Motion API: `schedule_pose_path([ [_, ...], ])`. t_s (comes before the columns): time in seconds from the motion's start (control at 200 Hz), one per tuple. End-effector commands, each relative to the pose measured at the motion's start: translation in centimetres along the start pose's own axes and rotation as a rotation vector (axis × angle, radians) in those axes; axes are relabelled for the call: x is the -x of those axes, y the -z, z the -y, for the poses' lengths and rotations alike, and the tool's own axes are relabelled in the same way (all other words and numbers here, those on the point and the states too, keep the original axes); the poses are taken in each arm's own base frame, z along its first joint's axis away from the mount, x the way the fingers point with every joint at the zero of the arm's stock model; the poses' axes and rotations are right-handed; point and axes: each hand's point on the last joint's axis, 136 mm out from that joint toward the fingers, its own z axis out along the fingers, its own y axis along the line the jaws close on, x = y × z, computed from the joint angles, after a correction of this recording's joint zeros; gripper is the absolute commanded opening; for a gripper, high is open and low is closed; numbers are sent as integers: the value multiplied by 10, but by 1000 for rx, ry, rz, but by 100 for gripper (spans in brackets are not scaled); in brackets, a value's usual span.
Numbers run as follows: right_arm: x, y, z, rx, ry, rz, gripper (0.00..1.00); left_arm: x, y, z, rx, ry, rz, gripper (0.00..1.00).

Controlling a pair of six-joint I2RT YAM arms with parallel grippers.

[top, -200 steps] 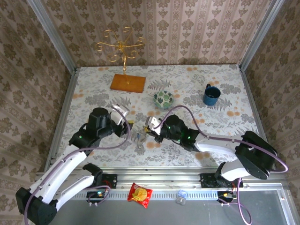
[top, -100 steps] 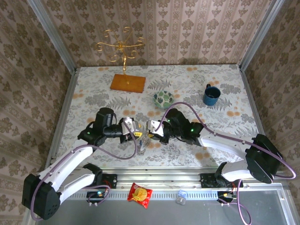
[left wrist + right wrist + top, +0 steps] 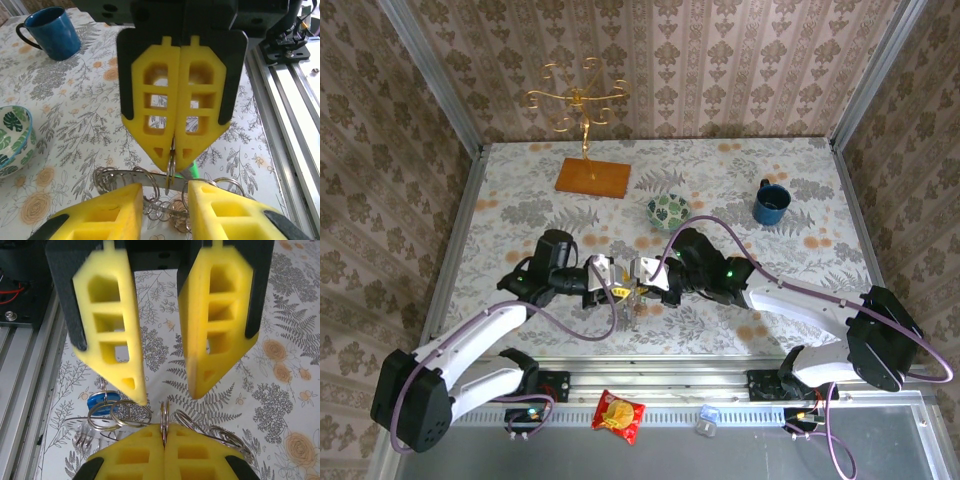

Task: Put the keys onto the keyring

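Keyring [image 3: 164,421]: seen edge-on and upright, pinched at its rim. It is at mid-table towards the near edge, between the two arms' tips.

Right gripper [image 3: 164,439]: fingers pressed flat together with the keyring clamped between the pads. The left wrist view shows the same, closed tips [image 3: 175,159] nipping the thin rim [image 3: 171,172].

Left gripper [image 3: 165,390]: faces the right one nose to nose. Fingers are partly apart and straddle the keyring's line without touching it. Nothing is in its grasp.

Blue key [image 3: 102,402]: only the head shows, just left of the keyring and behind a loose wire loop.
Green key [image 3: 189,172]: a sliver of green is just beside the right gripper's tips.
Wire loops [image 3: 152,202]: a tangle of several lies under the keyring. I cannot tell whether it hangs or rests on the table [image 3: 520,200].

Overhead, both grippers meet above the floral cloth, left [image 3: 608,284] and right [image 3: 640,282].

Further out:
- Bowl [image 3: 669,211], behind the grippers.
- Mug [image 3: 771,203], far right.
- Gold stand [image 3: 580,100], at the back.
- Snack packet [image 3: 618,415], on the front rail.
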Motion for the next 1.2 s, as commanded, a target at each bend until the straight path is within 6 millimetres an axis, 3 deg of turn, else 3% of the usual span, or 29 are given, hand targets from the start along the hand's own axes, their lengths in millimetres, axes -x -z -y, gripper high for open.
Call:
schedule_pose_path([
  [0.0,21,8,8,-14,34,46,0,1,-3,8,-40,-41,26,31],
  [0.295,28,7,5,15,34,61,0,2,-8,1,6,-58,33,23],
  [0.48,27,5,2,29,38,56,0,5,-9,1,0,-55,42,11],
  [0.575,28,7,2,25,26,68,0,7,-9,2,-5,-53,50,1],
  [0.685,29,17,10,-8,-30,144,26,7,-10,3,-3,-45,64,0],
  [0.8,21,25,12,-26,-89,180,36,6,-11,3,16,-35,89,0],
  [0.94,9,24,7,-23,-128,151,35,7,-12,2,40,-23,120,0],
  [1.19,-1,20,2,-2,-167,119,27,4,-13,4,52,-16,128,0],
])
